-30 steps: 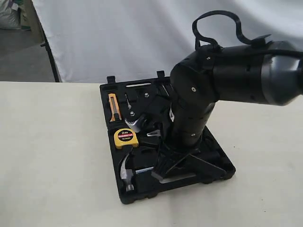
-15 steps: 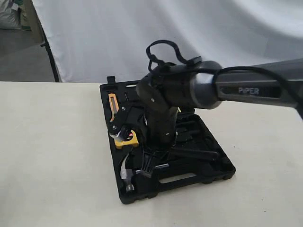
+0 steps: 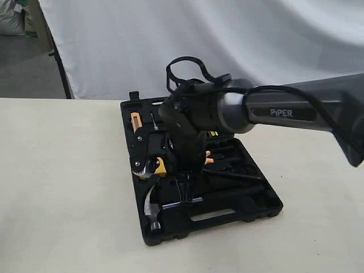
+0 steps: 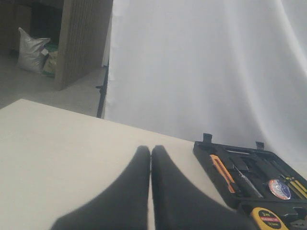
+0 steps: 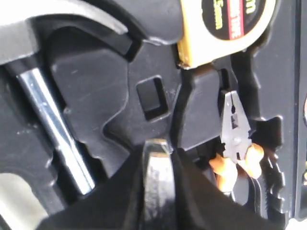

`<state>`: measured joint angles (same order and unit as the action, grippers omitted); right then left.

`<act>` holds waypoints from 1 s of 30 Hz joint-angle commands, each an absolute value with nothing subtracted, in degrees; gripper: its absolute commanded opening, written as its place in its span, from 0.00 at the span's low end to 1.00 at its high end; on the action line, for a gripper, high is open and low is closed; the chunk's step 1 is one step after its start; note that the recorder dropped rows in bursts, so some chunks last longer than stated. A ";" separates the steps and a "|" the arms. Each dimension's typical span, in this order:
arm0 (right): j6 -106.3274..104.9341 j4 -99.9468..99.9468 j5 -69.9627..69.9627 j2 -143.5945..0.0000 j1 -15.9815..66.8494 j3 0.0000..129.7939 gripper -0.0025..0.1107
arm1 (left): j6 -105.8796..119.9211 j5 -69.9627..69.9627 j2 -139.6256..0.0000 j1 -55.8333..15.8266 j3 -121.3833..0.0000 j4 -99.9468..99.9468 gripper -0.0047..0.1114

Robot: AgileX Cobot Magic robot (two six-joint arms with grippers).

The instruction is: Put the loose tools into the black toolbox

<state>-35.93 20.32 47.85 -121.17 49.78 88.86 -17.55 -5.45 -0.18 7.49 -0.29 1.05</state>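
The black toolbox (image 3: 250, 207) lies open on the table. Stretched across it, my right gripper (image 5: 159, 149) is shut on a narrow silvery bar, the adjustable wrench (image 5: 158, 177). In the exterior view my right wrist camera's toothed silver edge (image 3: 138, 169) hangs over the box's left side. The claw hammer (image 3: 151, 207) lies in the near left recess, and its shiny shaft (image 5: 53, 129) runs beside my fingers. The small tape roll (image 4: 279, 189) sits in the box. My left gripper (image 4: 151, 149) is shut and empty over bare table, away from the toolbox (image 4: 206, 151).
A yellow tape measure (image 3: 161, 166) and orange-handled pliers (image 5: 237, 134) sit in the box under the right arm. An orange utility knife (image 3: 135, 120) lies at the box's far left. A white cloth hangs behind the table (image 3: 62, 187).
The right arm has swung left across the box. Its wrist camera now hangs further left.
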 commanded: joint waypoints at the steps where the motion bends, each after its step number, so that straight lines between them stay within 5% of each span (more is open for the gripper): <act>1: -36.66 19.49 46.77 -120.92 49.46 89.27 0.02 | -17.82 -5.03 0.00 8.94 -0.44 1.30 0.05; 25: -36.47 19.98 43.78 -123.02 49.46 89.27 0.02 | -17.82 -5.03 0.00 8.94 -0.44 1.30 0.05; 27: -36.30 19.98 43.78 -123.02 49.46 89.27 0.07 | -17.82 -5.03 0.00 8.94 -0.44 1.30 0.05; 30: -34.46 19.98 43.78 -123.02 49.46 89.27 0.42 | -17.82 -5.03 0.00 8.94 -0.44 1.30 0.05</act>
<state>-36.12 19.71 43.77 -123.17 49.78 88.86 -17.55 -5.45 -0.18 7.49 -0.29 1.05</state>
